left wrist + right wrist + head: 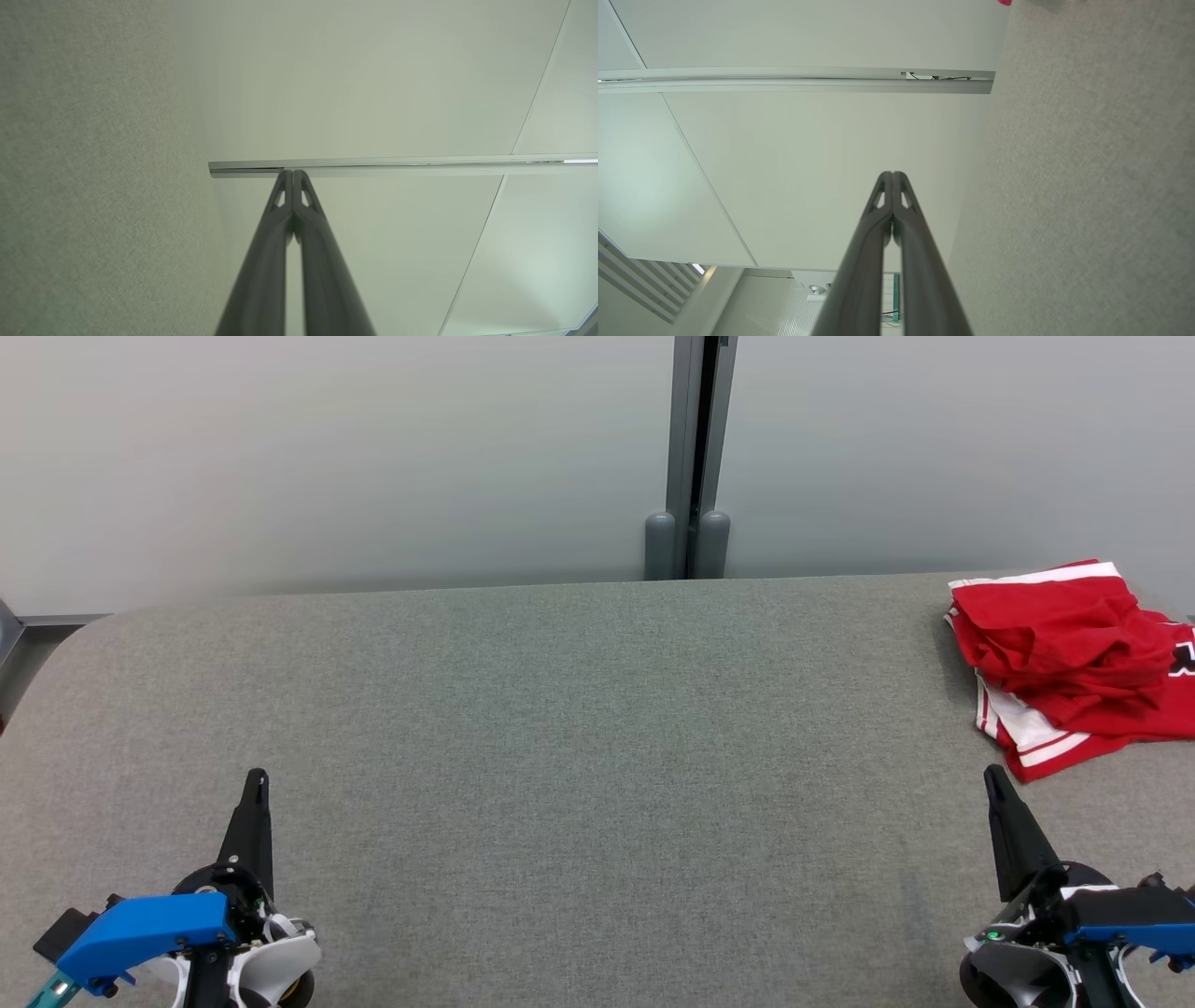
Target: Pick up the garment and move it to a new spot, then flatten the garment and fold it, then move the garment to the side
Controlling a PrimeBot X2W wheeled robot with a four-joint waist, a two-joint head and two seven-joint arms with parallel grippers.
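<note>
Your red garment (1064, 653) sits bunched far right on the table (560, 728) (set aside, or awaiting pickup); left gripper (256, 777) and right gripper (991, 773) park near, fingers pressed together, empty.

The left gripper (255, 782) is resting low at the robot's left, its two dark fingers (266, 242) pressing together along their tips, gripping nothing and pointing forward. The right gripper (993, 780) is resting low at the right, its fingers (915, 242) likewise pressing together, empty, and leaning slightly inward.
</note>
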